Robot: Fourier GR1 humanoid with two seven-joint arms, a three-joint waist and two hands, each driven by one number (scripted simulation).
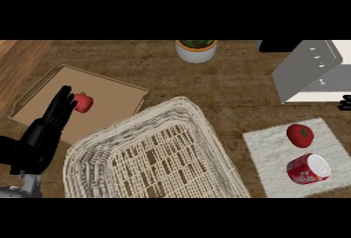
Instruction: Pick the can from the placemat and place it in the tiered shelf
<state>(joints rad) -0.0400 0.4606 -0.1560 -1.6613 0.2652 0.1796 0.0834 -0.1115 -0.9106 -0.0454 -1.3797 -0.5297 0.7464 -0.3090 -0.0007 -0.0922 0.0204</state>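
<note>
**Can upright, far from the left robot hand**

The red can (pixel 308 170) stands upright on the pale, fuzzy placemat (pixel 269 153) at the lower right of the frame, its white round end facing up. A glossy tomato (pixel 299 135) sits just above it on the same mat. The left robot hand (pixel 56 116) stands at the far left, black fingers straight and pointing up, holding nothing, well apart from the can. Between them sits a woven wicker basket (pixel 89 153). Of the right robot hand (pixel 345 102) only dark fingertips show at the right edge; I cannot tell its state. The surface (pixel 233 93) is dark wood grain.
</note>
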